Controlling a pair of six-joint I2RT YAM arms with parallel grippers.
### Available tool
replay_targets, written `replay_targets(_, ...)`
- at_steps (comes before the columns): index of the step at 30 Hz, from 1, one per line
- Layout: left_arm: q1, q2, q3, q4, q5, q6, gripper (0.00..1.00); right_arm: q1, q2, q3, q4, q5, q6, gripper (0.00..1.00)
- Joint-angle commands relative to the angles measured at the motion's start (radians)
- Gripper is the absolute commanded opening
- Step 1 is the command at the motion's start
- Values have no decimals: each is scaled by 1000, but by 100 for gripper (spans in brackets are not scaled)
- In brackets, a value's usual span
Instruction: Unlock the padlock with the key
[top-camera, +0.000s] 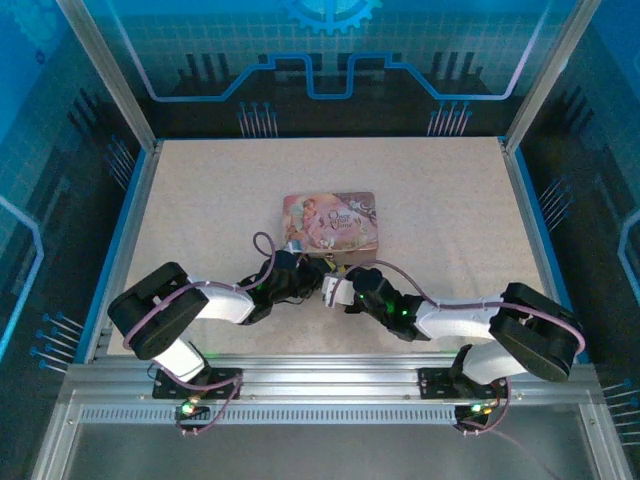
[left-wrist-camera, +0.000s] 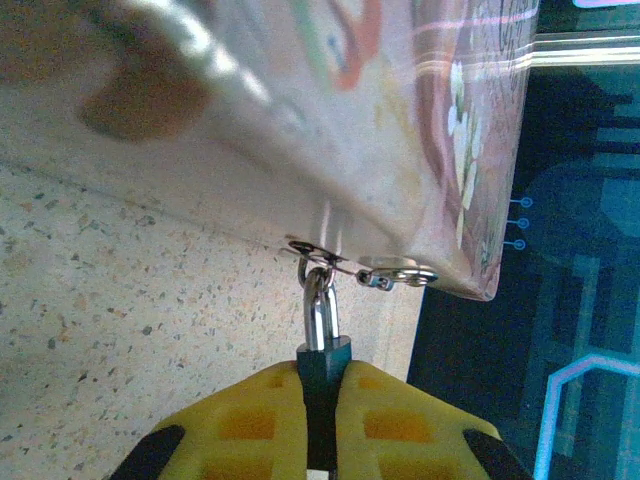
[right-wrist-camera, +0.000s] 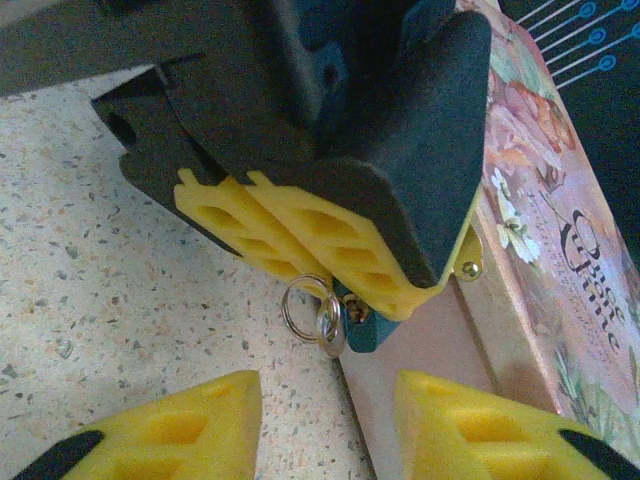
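The padlock (left-wrist-camera: 322, 362) has a dark teal body and a silver shackle (left-wrist-camera: 319, 310) hooked through the hasp of the pink tin (left-wrist-camera: 330, 110). My left gripper (left-wrist-camera: 322, 400) is shut on the padlock body, yellow pads pressed to both sides. From the right wrist, the padlock (right-wrist-camera: 366, 330) pokes out under the left gripper's pads (right-wrist-camera: 300, 235). The silver key (right-wrist-camera: 334, 332) sticks out of it, with a split ring (right-wrist-camera: 303, 305) hanging off. My right gripper (right-wrist-camera: 328, 425) is open just short of the key, touching nothing. Both grippers meet at the tin's near edge (top-camera: 322, 288).
The pink illustrated tin (top-camera: 330, 222) lies flat mid-table, its long side (right-wrist-camera: 560, 270) running along the right of my right fingers. Speckled tabletop (top-camera: 200, 200) spreads around it. Blue walls (top-camera: 120, 230) and metal posts fence the table.
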Motion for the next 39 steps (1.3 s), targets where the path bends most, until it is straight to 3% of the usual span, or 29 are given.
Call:
replay_targets(1, -13, -16, 20, 9, 62, -71, 0, 16, 14, 29, 46, 17, -4, 35)
replay_targets(12, -13, -12, 21, 11, 65, -77, 0, 21, 55, 56, 63, 11, -10, 29)
replay_targets(26, -13, 1, 21, 35, 72, -94, 0, 24, 104, 87, 111, 50, 23, 10)
replay_targets(32, -13, 2, 19, 41, 72, -98, 0, 11, 98, 91, 122, 67, 121, 0)
replay_targets(39, -14, 5, 18, 42, 70, -101, 0, -18, 76, 53, 158, 67, 337, 0)
